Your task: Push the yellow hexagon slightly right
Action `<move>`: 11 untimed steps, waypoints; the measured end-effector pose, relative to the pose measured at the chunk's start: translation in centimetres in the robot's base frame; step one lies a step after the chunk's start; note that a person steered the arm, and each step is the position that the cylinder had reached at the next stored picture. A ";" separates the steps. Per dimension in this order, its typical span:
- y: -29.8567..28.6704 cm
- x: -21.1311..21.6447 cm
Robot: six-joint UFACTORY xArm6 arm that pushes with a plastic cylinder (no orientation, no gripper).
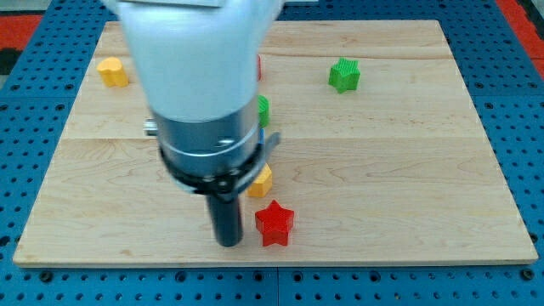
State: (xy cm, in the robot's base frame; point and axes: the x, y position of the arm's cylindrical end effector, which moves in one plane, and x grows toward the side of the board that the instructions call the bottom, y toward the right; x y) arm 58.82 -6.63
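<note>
Tip [228, 243] sits near view's bottom, just left of red star [274, 223]; no jaws on this rod, nothing held. Yellow hexagon [260, 181] just right of rod, above star, partly hidden by arm. Another yellow block [112, 72] top left of wooden surface [408, 170]; green star [344, 75] top right.

The yellow hexagon [261, 181] is mostly hidden behind the arm – only a small yellow-orange chunk can be seen, lying flat on the wooden table [408, 170] near the middle, just above and left of the red star [274, 223].
</note>
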 end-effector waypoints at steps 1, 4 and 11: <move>-3.4 -0.1; -6.7 -2.8; 3.4 -7.7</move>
